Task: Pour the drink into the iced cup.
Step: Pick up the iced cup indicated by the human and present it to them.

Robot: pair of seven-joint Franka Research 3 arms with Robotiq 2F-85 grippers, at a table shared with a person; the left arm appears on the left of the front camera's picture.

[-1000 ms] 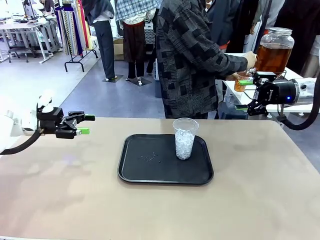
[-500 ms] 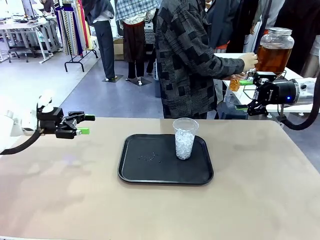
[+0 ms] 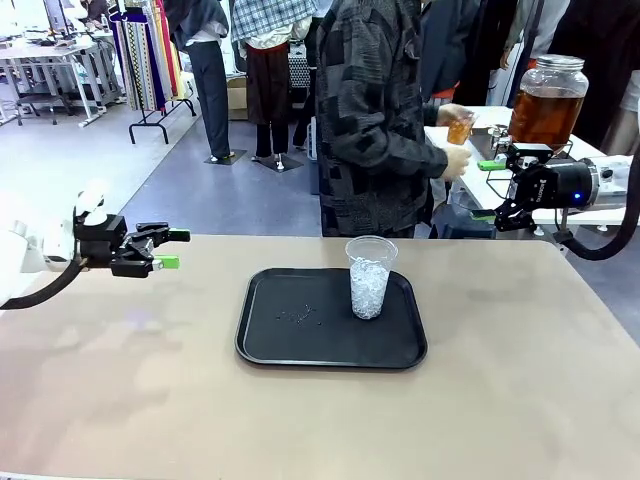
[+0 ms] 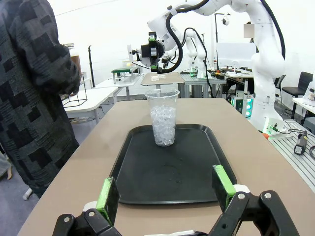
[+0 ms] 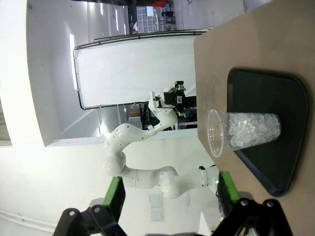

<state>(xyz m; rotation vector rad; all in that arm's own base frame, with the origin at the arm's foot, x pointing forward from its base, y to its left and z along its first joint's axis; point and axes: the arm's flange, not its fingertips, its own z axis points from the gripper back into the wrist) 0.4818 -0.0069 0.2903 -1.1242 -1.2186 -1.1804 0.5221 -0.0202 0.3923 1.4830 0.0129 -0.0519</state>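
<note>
Front view: iced cup on the tray at centre, the drink in its jar upper right; left jaws and right jaws both wide, empty. Left wrist view: cup centre. Right wrist view: cup right.
</note>
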